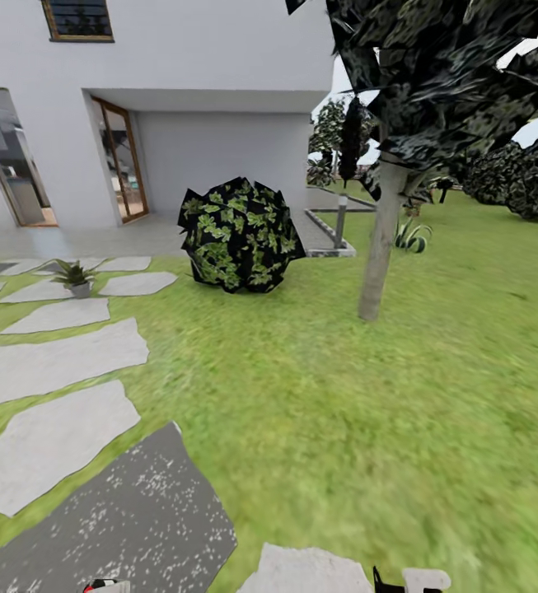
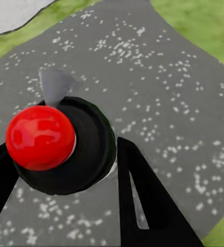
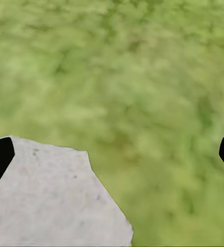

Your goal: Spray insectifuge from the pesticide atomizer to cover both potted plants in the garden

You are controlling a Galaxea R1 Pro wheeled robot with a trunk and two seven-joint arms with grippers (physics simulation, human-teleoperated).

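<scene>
Atomizer (image 2: 60, 144) is pinched in the left hand (image 2: 65, 170) over paving, right hand (image 3: 112, 154) spread; spray could be wasted on grass if triggered far from the plant (image 1: 76, 277).

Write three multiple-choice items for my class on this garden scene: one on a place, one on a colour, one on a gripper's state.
1. Where does the potted plant stand?
A. among the stepping stones
B. under the tree
C. in the doorway

2. What colour is the atomizer's round top?
A. blue
B. red
C. yellow

3. How does the right gripper stand?
A. shut on a pot
B. shut on a stone
C. open

Answers:
1 A: the head view shows pale stones around the pot.
2 B: the left wrist view shows a red ball between the left gripper's fingers.
3 C: its fingertips sit far apart over grass.
</scene>
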